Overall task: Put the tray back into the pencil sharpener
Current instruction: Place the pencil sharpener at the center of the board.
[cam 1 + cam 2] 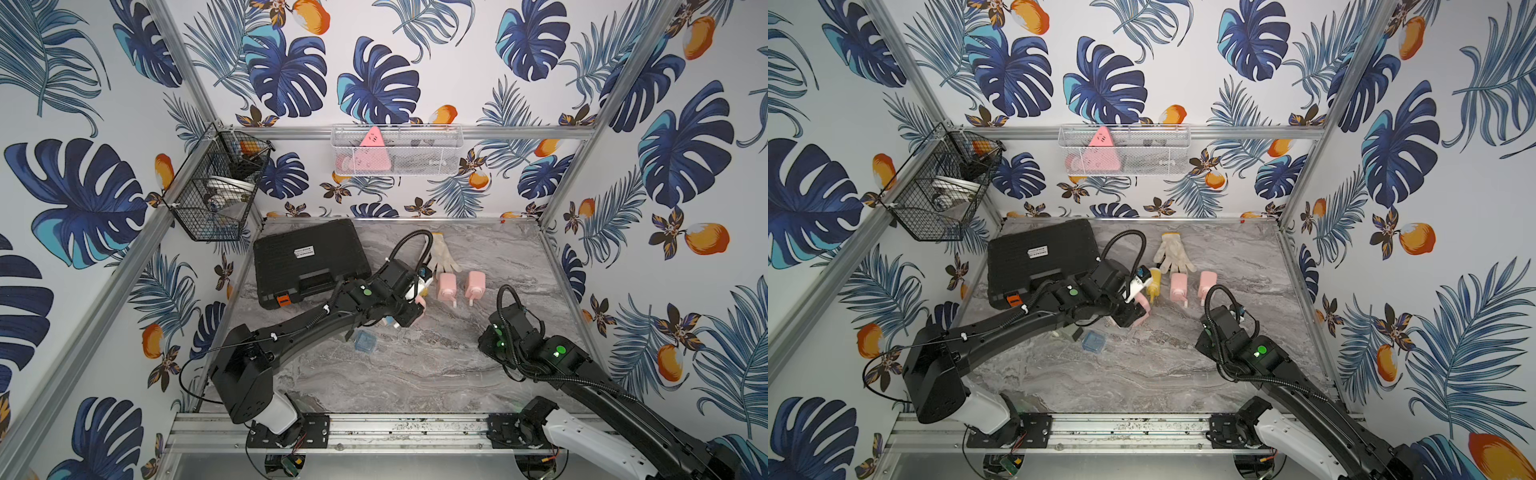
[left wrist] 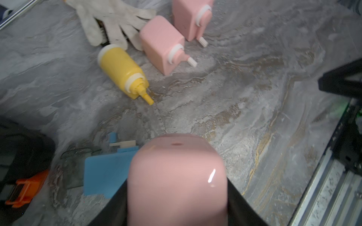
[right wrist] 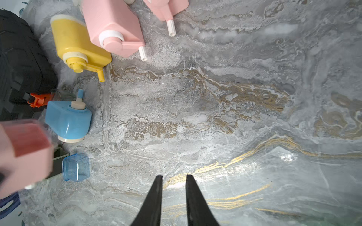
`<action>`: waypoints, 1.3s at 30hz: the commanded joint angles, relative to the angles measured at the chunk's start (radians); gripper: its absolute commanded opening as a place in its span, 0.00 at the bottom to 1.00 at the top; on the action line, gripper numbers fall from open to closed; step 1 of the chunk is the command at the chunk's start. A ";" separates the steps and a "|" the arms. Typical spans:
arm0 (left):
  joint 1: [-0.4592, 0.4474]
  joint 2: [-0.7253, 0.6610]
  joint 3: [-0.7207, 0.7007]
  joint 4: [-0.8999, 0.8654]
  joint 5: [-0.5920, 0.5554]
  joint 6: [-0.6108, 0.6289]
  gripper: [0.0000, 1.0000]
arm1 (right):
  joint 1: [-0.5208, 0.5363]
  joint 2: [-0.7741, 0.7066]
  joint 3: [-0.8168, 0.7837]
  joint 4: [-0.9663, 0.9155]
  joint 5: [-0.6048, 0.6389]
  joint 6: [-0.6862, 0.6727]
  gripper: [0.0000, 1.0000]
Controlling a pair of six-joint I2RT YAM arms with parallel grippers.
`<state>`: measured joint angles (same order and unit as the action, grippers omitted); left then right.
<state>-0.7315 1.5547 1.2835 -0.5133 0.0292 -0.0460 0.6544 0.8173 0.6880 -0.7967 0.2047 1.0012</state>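
Clamping glossy pink plastic pencil sharpener [image 2: 176,156] in left end effector [image 2: 176,182]; clear tray [image 3: 29,139] looks seated inside; right end effector [image 3: 174,177] parted, empty. Next: confirm flush, set down.

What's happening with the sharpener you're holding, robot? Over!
Left gripper clamped on pink sharpener. Right gripper open, empty. Pink tray looks seated in its slot. Loose blue tray lies on the table nearby.
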 commanded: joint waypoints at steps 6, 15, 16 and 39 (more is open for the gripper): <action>0.112 0.186 0.285 -0.232 -0.180 -0.264 0.00 | -0.001 0.010 0.011 -0.013 0.017 -0.022 0.25; 0.169 0.408 0.476 -0.273 -0.209 -0.326 0.00 | -0.001 -0.012 0.007 -0.035 0.031 -0.019 0.26; 0.171 0.432 0.496 -0.274 -0.209 -0.330 0.00 | -0.002 -0.015 0.007 -0.039 0.032 -0.021 0.26; 0.179 0.720 0.717 -0.263 -0.167 -0.385 0.04 | -0.001 -0.045 0.013 -0.070 0.050 -0.033 0.27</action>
<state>-0.5549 2.2734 1.9968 -0.8001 -0.1459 -0.4168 0.6537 0.7784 0.6918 -0.8452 0.2306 0.9752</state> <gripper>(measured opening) 0.582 0.275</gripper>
